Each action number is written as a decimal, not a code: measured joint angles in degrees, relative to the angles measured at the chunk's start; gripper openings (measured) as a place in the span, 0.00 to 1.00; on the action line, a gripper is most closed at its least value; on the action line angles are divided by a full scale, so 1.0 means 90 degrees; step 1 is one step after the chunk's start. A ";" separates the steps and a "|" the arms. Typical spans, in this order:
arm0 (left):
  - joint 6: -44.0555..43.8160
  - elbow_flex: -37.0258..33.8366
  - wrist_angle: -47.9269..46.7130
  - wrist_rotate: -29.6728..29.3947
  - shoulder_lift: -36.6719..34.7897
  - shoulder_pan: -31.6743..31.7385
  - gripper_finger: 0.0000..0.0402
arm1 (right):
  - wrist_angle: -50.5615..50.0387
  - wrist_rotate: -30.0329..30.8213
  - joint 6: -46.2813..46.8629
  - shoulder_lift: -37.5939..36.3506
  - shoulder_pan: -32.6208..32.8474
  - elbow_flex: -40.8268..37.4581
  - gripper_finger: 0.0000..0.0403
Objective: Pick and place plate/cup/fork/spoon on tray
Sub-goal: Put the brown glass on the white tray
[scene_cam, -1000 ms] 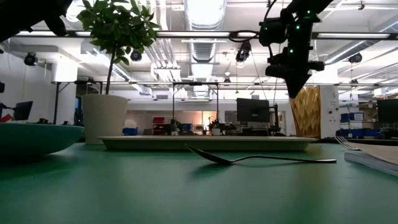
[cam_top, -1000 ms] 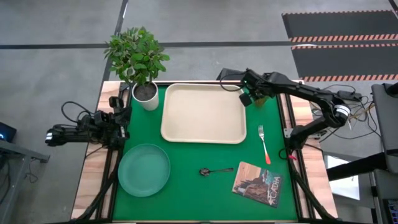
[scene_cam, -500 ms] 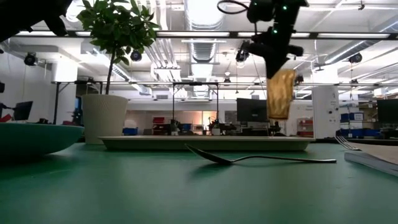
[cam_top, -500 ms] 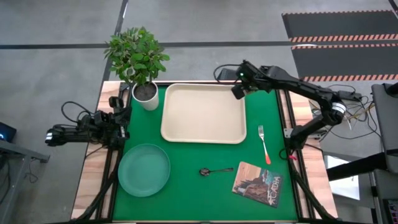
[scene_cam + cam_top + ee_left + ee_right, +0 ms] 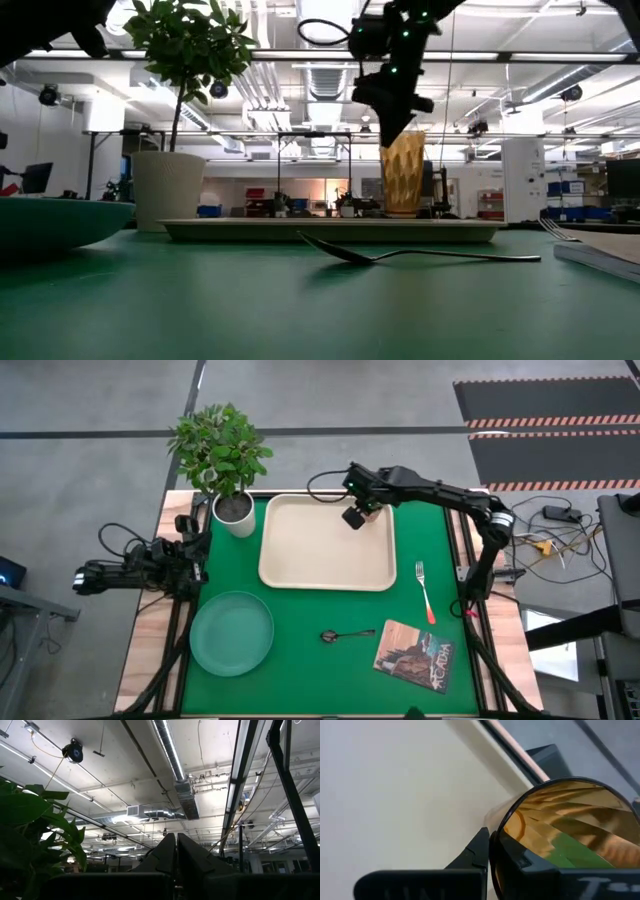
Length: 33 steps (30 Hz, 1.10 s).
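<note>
Nearest, at 6 o'clock on the green desk (image 5: 320, 610): spoon (image 5: 346, 634), lying handle toward 3 o'clock, untouched. At 8 o'clock, plate (image 5: 232, 632), flat on the desk. At 4 o'clock, a book (image 5: 414, 656); just beyond it at 3 o'clock, fork (image 5: 424, 590), tines toward 12, handle toward 6. Both utensils and dish well apart from both arms.

Middle of the desk: tray (image 5: 300, 560), nothing resting on it yet. Over its 1 o'clock corner, right gripper (image 5: 353, 517), fingers clamped on the rim of the cup (image 5: 403, 171). In the low view, cup hanging upright, long axis vertical, base seemingly just above the tray floor, hard to tell whether touching. In the right wrist view, one finger (image 5: 479, 851) outside the cup wall, tray surface directly beneath. So the deciding relation: cup straight below the fingers, tray straight below the cup; probably only a short descent and a release left for this item.

At 9 o'clock, off the mat edge, left gripper (image 5: 192, 555) parked, fingers (image 5: 175, 851) pressed together, pointing upward at the ceiling; nearer to the plate than the right arm.

Farthest, at 11 o'clock: potted plant (image 5: 225, 460), beside the tray's corner.
</note>
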 joint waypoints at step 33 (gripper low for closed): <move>-0.0005 0.0001 0.0006 0.0000 0.0002 -0.0001 0.00 | 0.0101 -0.0133 0.0164 0.0441 0.0000 0.0388 0.26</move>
